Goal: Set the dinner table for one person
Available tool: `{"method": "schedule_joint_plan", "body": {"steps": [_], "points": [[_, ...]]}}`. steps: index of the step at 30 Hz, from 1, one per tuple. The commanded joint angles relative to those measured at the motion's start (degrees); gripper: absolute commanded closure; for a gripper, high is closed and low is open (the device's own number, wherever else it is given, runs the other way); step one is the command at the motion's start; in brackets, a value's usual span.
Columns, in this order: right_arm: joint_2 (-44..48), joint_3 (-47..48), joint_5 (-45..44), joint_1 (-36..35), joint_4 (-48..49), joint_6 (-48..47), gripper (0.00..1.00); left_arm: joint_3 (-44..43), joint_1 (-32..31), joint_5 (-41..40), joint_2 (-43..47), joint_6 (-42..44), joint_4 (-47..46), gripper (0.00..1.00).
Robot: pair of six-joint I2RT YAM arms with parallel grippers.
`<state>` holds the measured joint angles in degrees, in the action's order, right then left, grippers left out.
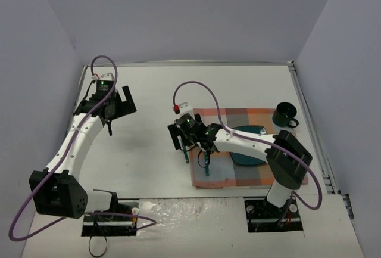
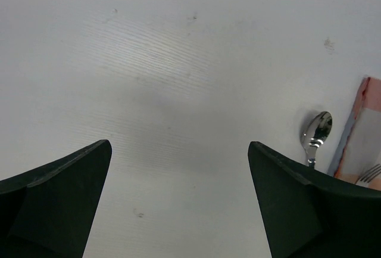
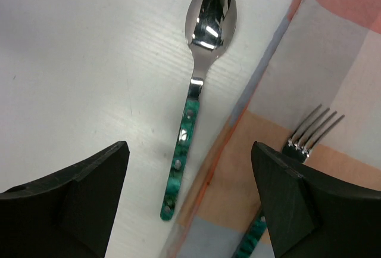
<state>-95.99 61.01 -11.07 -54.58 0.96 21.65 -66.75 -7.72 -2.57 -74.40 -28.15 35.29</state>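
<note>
Our right pincer hangs released, its two dark fingers spread wide and holding nothing. Directly below the gap between them lies the spoon, its green handle running lengthwise out from the pincer and its shiny bowl beyond the fingertips. It rests on the bare white dinner table, just beside the hem of the plaid cloth but not on it.

We judge the step in hand to be picking up this spoon. The fingers already straddle the handle crosswise, so we should come straight down and close on the green part near the neck. Because the spoon lies flat and thin on a hard top, the tips must reach the surface before closing.

The cloth-side finger needs watching: the fork lies on the cloth with its tines showing right at that fingertip, and the hem runs under it. We could snag either one, so a small shift away from the cloth would help.

Behind the pincer, under its arm, sits the teal plate; the dark mug stands beyond the plate. Our left pincer hovers well apart over bare table, also released.
</note>
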Motion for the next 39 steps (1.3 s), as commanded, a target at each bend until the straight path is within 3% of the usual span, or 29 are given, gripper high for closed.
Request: {"method": "schedule_joint_plan", "body": {"steps": [1,7,19,23,26,27,33,39], "points": [[-5.1,7.6,-6.7,-0.9,0.7,1.7,0.31,-1.8,2.8,-5.1,4.0,6.7,0.7,0.03],[-11.4,12.4,-7.1,-0.9,-2.4,3.5,0.39,1.9,5.0,-5.1,7.7,6.2,-2.3,0.03],[-17.0,12.6,-5.6,-1.0,-2.5,5.4,0.55,2.2,5.2,-4.8,8.2,6.4,-2.3,0.03],[-17.6,11.6,-5.9,-1.1,-2.2,5.9,0.75,2.3,6.1,-3.2,8.0,6.1,-2.6,0.03],[-17.2,11.0,-6.4,-1.0,-2.2,6.0,0.95,2.3,7.2,-1.5,7.6,5.6,-2.7,0.03],[-16.5,10.9,-6.7,-1.0,-2.2,5.9,1.0,2.3,7.4,-1.2,7.5,5.4,-2.8,0.03],[-8.2,9.7,-8.7,-0.3,-2.3,2.4,1.0,2.6,7.5,0.4,7.6,6.2,-3.2,0.03],[10.5,1.6,-9.0,5.2,-2.8,-7.3,1.0,4.0,7.5,7.5,8.4,11.0,-7.5,0.03]]}}
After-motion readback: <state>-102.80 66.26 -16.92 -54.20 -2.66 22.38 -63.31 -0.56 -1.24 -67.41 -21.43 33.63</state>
